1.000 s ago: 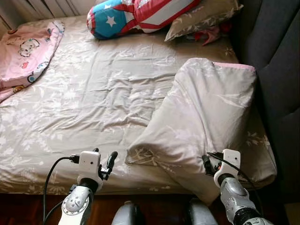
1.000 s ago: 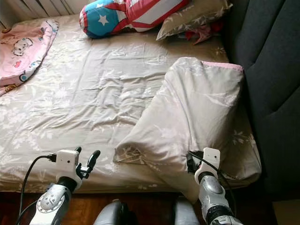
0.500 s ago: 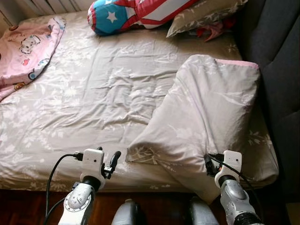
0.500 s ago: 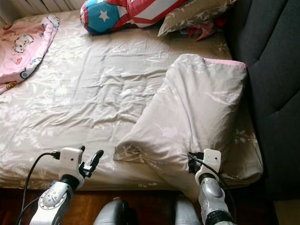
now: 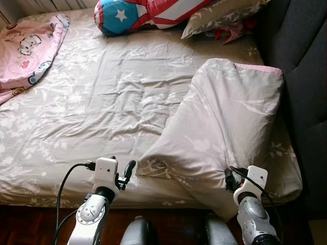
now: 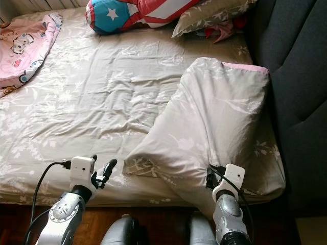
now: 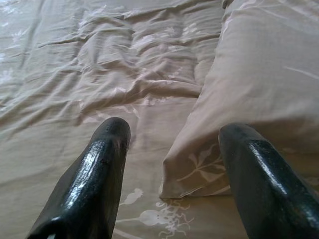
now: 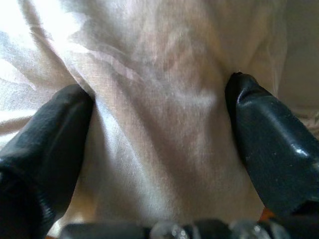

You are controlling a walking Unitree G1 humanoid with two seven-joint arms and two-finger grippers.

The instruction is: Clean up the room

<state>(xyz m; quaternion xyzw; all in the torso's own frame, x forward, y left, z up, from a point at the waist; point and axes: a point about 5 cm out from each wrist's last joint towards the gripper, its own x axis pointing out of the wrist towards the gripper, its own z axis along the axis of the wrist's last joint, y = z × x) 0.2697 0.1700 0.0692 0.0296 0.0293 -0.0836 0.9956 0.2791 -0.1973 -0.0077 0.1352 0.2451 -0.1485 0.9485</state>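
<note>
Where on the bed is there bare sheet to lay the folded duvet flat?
The bare sheet between the pink blanket and the folded duvet is widest. The far edge is crowded: star cushion, pillow.

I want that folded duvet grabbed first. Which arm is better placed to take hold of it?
Probably the right. The right gripper has open fingers already straddling a fold of the duvet. The left gripper hovers open over the sheet, just short of the duvet's corner.
</note>
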